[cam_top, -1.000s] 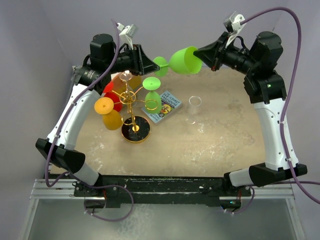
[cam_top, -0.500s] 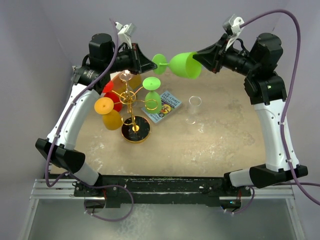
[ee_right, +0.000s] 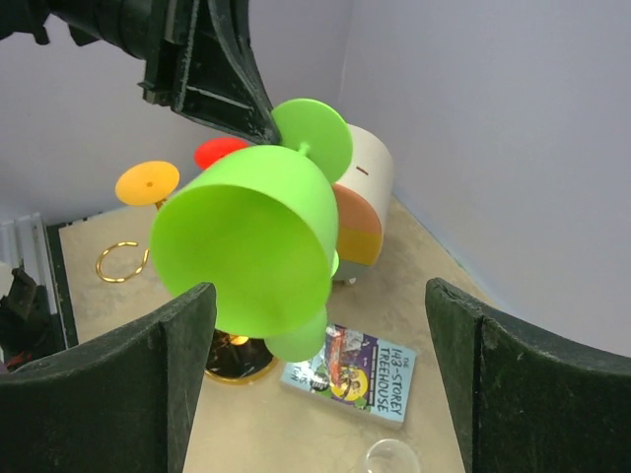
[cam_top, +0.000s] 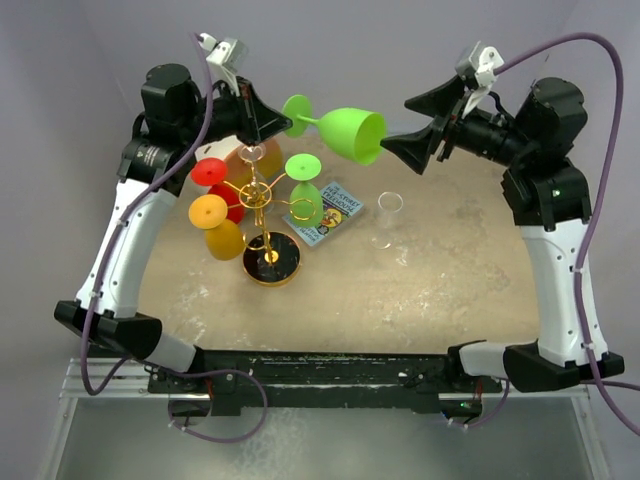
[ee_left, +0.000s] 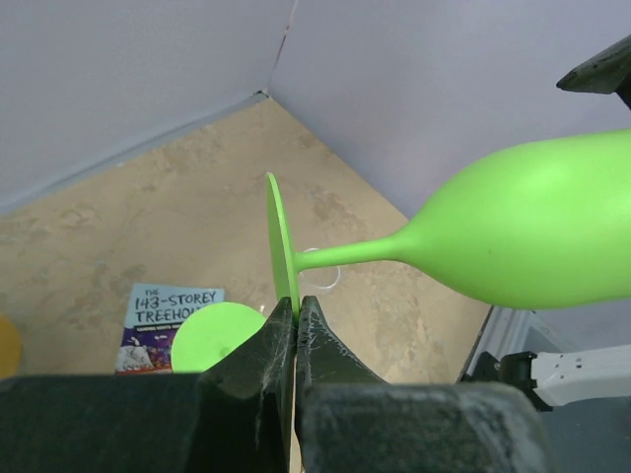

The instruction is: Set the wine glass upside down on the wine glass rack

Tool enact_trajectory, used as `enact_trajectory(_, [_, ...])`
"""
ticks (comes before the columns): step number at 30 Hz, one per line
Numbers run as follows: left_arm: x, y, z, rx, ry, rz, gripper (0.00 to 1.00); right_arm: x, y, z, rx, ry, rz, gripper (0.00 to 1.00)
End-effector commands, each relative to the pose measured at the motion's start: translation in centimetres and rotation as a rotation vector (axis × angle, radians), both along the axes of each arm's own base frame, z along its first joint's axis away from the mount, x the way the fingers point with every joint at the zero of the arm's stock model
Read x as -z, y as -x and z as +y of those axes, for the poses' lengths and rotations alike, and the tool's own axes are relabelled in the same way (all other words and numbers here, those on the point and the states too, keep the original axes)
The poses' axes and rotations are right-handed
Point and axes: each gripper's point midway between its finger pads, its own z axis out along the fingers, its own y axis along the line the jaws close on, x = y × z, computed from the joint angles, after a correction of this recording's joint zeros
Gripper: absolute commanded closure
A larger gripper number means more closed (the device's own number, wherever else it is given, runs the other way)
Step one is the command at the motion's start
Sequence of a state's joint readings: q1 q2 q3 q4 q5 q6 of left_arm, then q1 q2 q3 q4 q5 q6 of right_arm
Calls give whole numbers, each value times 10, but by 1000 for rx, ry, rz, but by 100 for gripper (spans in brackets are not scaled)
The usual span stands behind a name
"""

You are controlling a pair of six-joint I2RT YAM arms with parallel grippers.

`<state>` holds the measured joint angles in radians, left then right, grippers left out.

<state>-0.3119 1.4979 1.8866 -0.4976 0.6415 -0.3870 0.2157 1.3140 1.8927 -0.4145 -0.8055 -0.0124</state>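
Both arms same build. The left arm (cam_top: 125, 240) and right arm (cam_top: 560, 270) have glossy white shell links, with black cylindrical joint housings and black base blocks. A purple cable (cam_top: 550, 47) runs along each arm to a small white-grey wrist camera (cam_top: 222, 50). Small red mark (cam_top: 553, 187) on the right arm's black housing. Jaws are matte black wedges; the left pair's inner faces are scuffed, with pale fibres.

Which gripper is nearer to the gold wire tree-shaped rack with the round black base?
Left. The left gripper, shut on the foot of the bright green wine glass, is close by the rack; the right gripper, open, is far off to its right.
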Motion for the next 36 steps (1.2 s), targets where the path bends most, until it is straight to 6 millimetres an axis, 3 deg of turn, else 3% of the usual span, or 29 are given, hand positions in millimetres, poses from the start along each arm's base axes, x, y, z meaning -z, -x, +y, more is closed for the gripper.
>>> enact_trajectory(1, [-45,17,22,-58,-77,-243,100,-28,22,-12,9,-9,-88,10])
enact_trajectory(5, [-54,30,41,-94,-234,-417,100,-35,24,-28,67,-11,-102,10])
enact_trajectory(9, [-49,61,52,-33,-410,-558,100,-35,19,-41,132,3,-112,10])
enact_trajectory(17, [-15,125,67,191,-664,-725,100,-17,1,-60,208,12,-75,10])
enact_trajectory(24, [36,176,77,377,-719,-636,100,-10,0,-66,227,21,-71,9])
enact_trajectory(32, [77,199,113,377,-913,-647,100,-4,-1,-67,226,23,-61,8])
enact_trajectory(36, [90,199,129,374,-1023,-684,100,-2,-3,-67,228,24,-58,8])
